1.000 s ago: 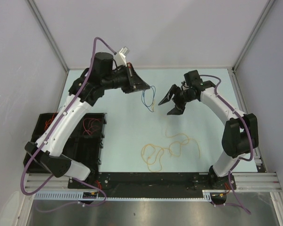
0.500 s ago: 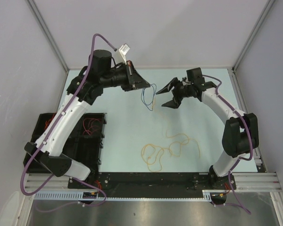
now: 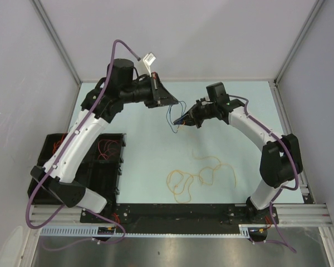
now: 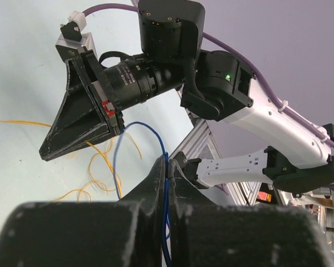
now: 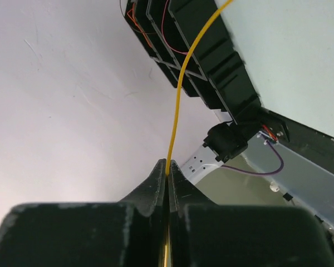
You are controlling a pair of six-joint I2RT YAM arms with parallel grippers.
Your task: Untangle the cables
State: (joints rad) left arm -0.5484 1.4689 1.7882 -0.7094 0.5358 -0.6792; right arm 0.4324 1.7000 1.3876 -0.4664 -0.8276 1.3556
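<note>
Cable [image 4: 115,161] in left tool [image 4: 166,164], toward far edge [image 3: 211,82]

The left fingers [image 4: 147,194] and the right fingers [image 5: 181,189] look like matt black plastic with a faintly grainy face. The blue cable [image 4: 166,189] and the yellow cable [image 5: 176,111] have smooth plastic sheaths. The table [image 3: 150,161] is a pale, matt sheet; the tray [image 3: 112,183] is black plastic.
</note>
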